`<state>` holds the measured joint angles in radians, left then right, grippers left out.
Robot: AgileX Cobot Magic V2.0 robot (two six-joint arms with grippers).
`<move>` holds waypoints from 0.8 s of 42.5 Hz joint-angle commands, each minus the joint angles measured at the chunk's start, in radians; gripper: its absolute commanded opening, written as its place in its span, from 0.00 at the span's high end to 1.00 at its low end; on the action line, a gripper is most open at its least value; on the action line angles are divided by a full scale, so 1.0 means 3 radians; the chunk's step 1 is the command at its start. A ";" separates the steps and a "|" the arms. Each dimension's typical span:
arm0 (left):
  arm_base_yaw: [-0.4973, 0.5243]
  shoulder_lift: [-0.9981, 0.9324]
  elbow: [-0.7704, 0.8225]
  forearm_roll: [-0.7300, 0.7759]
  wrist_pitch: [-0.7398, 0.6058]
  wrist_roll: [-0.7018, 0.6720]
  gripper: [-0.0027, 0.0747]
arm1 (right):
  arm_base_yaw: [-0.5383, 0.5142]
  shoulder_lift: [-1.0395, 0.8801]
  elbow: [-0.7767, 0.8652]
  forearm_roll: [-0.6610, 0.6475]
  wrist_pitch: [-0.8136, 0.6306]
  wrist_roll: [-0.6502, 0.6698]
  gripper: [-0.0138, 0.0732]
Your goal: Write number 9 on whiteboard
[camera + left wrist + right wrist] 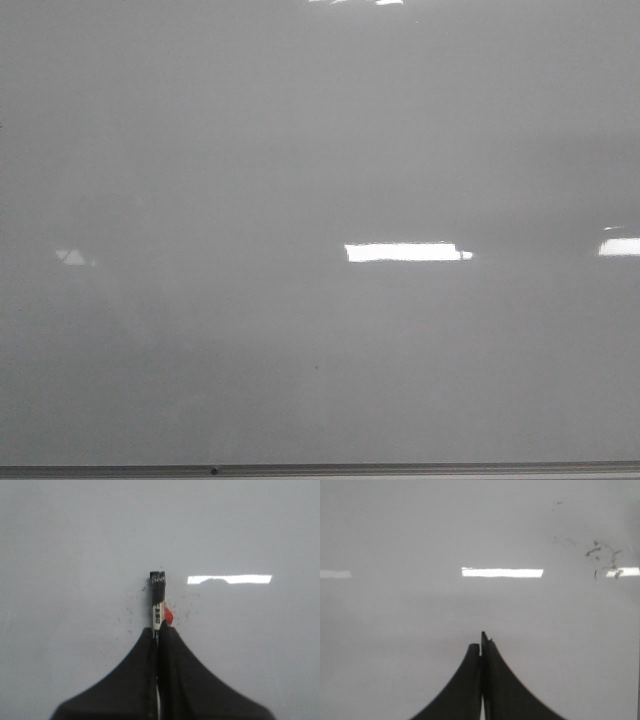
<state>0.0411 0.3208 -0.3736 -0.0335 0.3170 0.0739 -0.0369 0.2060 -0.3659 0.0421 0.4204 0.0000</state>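
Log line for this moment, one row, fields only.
board: glossy grey-white whiteboard, no 9 visible | left gripper: shut on black-capped marker | right gripper: shut, empty | smudges: faint dark specks

Glossy pale grey whiteboard (300, 150) filling front view, thin grey frame edge along bottom, bright reflections centre-right. No drawn 9 visible; faint dark smudges upper right in right wrist view.

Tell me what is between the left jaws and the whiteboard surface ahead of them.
In the left wrist view, a marker sticks out from the shut left gripper toward the whiteboard. Small dark specks lie on the board around its end.
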 commanded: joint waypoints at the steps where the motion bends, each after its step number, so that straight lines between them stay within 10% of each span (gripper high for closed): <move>1: -0.0003 0.0116 -0.0130 -0.0001 -0.0190 -0.0003 0.97 | -0.0014 0.0133 -0.0123 -0.0030 -0.0197 0.0000 0.92; 15: -0.0003 0.0116 -0.0124 -0.0001 -0.0203 -0.0003 0.23 | -0.0014 0.0133 -0.0123 -0.0030 -0.0210 0.0000 0.42; 34: -0.0256 0.1418 -0.0357 -0.0648 -0.0206 0.0498 0.22 | -0.0014 0.0133 -0.0123 -0.0030 -0.0226 0.0000 0.30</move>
<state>-0.0272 0.6533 -0.4206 -0.2053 0.3328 0.2332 -0.0369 0.2266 -0.3659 0.0421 0.4378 0.0000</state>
